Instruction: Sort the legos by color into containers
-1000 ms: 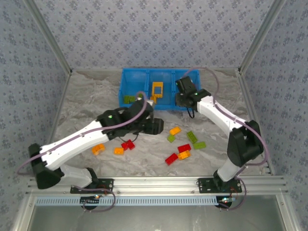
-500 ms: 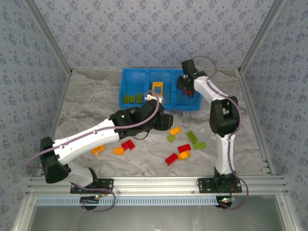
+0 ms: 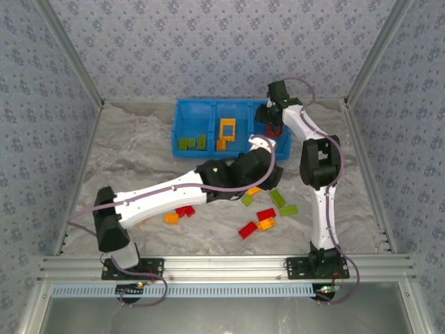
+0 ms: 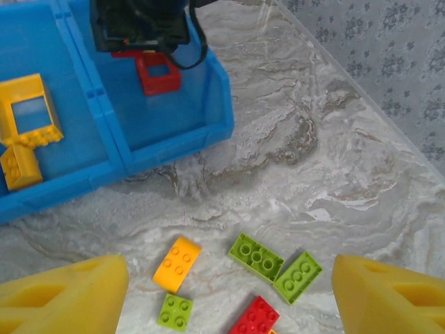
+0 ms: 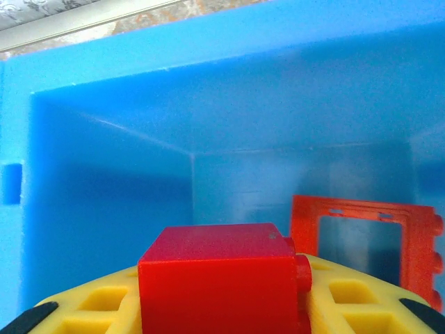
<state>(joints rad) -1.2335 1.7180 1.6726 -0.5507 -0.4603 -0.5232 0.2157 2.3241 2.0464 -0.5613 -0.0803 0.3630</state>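
The blue tray (image 3: 179, 106) stands at the back. My right gripper (image 3: 268, 126) hangs inside its right compartment, shut on a red brick (image 5: 219, 278) between the yellow fingers (image 5: 348, 306). A red frame (image 5: 361, 236) lies in that compartment beside it. My left gripper (image 4: 226, 273) is open and empty above loose legos in front of the tray: an orange brick (image 4: 176, 264), a small green one (image 4: 174, 311), two longer green ones (image 4: 256, 256) (image 4: 297, 277) and a red one (image 4: 254, 318). The middle compartment holds a yellow frame (image 3: 227, 129), the left one green bricks (image 3: 192, 142).
More loose legos lie nearer the arm bases: an orange brick (image 3: 172, 218), a red one (image 3: 185, 211), and a red (image 3: 247, 229) and orange (image 3: 265, 223) pair. Metal posts and patterned walls close in the grey marble-patterned table top (image 3: 132, 153).
My left arm has swung right, from the tray's front edge to over the loose bricks. My right gripper has carried the red brick back and down into the right compartment.
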